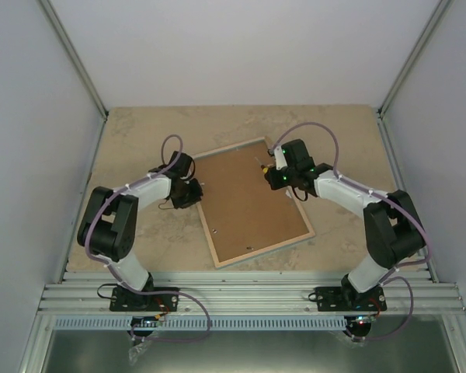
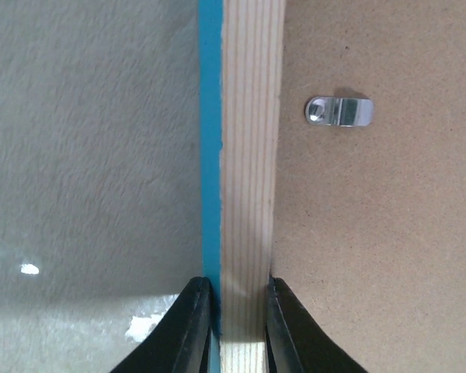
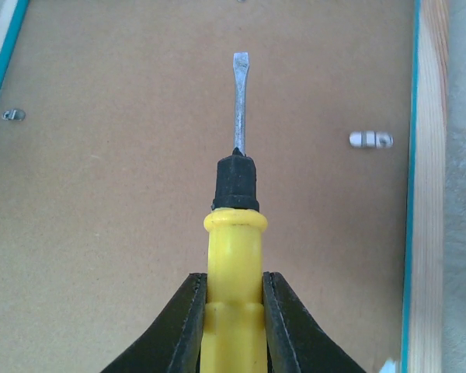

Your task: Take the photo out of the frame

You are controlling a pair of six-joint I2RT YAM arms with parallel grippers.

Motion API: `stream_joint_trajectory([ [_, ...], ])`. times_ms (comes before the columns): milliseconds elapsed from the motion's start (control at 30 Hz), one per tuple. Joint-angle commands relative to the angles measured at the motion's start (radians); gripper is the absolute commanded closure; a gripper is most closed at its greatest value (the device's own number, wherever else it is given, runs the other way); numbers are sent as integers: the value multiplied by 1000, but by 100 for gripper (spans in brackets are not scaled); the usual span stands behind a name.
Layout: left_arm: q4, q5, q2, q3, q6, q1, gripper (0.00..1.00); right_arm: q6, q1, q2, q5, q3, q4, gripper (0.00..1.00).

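The frame point(image 1: 210, 235) lies face down on the table, showing its light wood back and a brown backing board point(image 1: 252, 203). The photo is hidden. My left gripper point(image 1: 196, 193) is shut on the frame's left border point(image 2: 248, 155), one finger against the turquoise outer edge point(image 2: 210, 155) and the other on the inner side by the board. My right gripper point(image 1: 273, 172) hovers over the board's far right part, shut on a yellow-handled flat screwdriver point(image 3: 234, 256). Its blade point(image 3: 240, 101) points across the board point(image 3: 124, 194).
Small metal clips sit on the backing board near the frame's borders: one clip point(image 2: 339, 111) by the left border, another clip point(image 3: 370, 140) near the right border point(image 3: 429, 194), a third clip point(image 3: 14, 115) at the opposite side. Beige table point(image 1: 140, 132) surrounds the frame, with walls on three sides.
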Motion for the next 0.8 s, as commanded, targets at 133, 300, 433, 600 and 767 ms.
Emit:
stream_joint_trajectory([
  [133, 211, 103, -119, -110, -262, 2, 91, 26, -28, -52, 24, -54, 74, 100],
  [300, 245, 120, -158, -186, -322, -16, 81, 22, -45, -51, 10, -71, 90, 100],
  [433, 153, 76, -177, -148, -260, -19, 68, 15, -52, -50, -11, -73, 106, 100],
  [600, 2, -92, -191, -14, -91, -18, 48, 2, -59, -61, -19, -79, 115, 100],
  [767, -86, -173, -55, 202, 184, -16, 35, -3, -63, -84, -35, -108, 135, 100],
])
